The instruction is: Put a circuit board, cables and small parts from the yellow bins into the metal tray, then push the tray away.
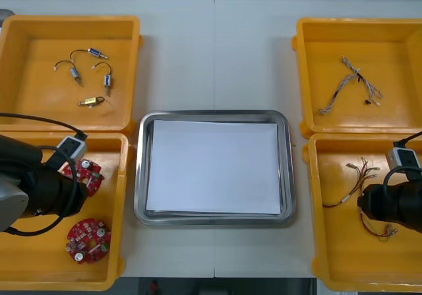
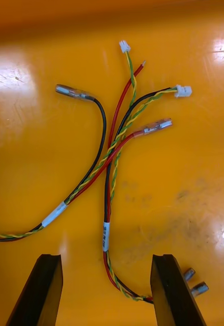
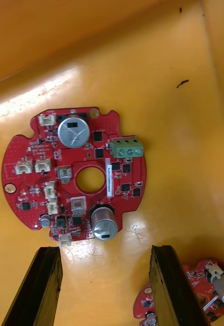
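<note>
Two grippers stood wide open, holding nothing. The left gripper [image 3: 104,252] hung over a red circuit board [image 3: 79,173] in the lower-left yellow bin [image 1: 39,265]. The right gripper [image 2: 106,260] hung over red and yellow cables [image 2: 109,168] in the lower-right yellow bin [image 1: 336,242], with the metal tray [image 1: 214,115] between the bins.

arms [image 1: 30,186] black, grey | arm cables [image 1: 39,119] black | wrist boxes [image 1: 70,148] grey | fingers [image 3: 43,288] black

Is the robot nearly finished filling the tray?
Not yet. The shiny metal tray holds just its white lining. Nothing is gripped: the left jaws stand open above a round red circuit board, the right jaws open above red and yellow cables. Board, cables, small metal parts and the push all remain.
</note>
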`<state>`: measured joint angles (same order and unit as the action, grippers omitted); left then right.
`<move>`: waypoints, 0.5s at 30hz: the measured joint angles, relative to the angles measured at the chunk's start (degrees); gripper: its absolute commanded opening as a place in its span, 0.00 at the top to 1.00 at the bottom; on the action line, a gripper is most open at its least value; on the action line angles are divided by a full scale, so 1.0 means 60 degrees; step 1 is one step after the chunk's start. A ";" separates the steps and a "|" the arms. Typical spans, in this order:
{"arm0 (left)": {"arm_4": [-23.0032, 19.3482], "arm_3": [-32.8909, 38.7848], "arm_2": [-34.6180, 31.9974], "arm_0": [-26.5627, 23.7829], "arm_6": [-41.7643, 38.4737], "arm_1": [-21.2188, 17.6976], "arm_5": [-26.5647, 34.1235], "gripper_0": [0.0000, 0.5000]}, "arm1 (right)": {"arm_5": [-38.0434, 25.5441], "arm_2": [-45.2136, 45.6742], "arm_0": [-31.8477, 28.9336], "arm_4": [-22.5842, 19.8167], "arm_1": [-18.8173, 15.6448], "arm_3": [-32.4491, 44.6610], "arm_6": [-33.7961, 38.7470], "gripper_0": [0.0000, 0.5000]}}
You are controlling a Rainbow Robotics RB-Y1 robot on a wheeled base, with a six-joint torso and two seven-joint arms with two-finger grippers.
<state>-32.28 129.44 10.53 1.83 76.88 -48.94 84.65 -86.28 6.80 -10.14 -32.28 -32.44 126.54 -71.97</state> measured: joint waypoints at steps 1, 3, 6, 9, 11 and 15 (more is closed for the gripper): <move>0.0061 0.0000 0.0065 0.0000 -0.0002 0.0000 -0.0033 0.00 | 0.0047 -0.0029 0.0000 0.0000 0.0001 -0.0062 0.0000 0.00; 0.0189 0.0000 0.0201 0.0000 -0.0013 0.0001 -0.0090 0.00 | 0.0150 -0.0111 0.0000 0.0036 0.0001 -0.0187 -0.0001 0.00; 0.0261 -0.0001 0.0373 0.0000 -0.0043 0.0001 -0.0187 0.00 | 0.0449 -0.0316 -0.0001 0.0227 0.0002 -0.0377 -0.0004 0.00; 0.0337 -0.0019 0.0498 0.0000 -0.0044 0.0001 -0.0326 0.00 | 0.0840 -0.0555 -0.0001 0.0321 0.0002 -0.0631 -0.0004 0.00; 0.0450 -0.0050 0.0596 0.0000 -0.0045 0.0004 -0.0383 0.00 | 0.0929 -0.0656 -0.0001 0.0352 0.0003 -0.0757 -0.0004 0.00; 0.0519 -0.0154 0.0682 0.0000 -0.0047 0.0040 -0.0400 0.00 | 0.0940 -0.0749 -0.0016 0.0473 0.0004 -0.0841 -0.0004 0.00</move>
<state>-29.17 128.52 14.62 1.82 76.60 -48.70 82.25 -80.64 2.30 -10.23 -29.44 -32.41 121.49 -72.00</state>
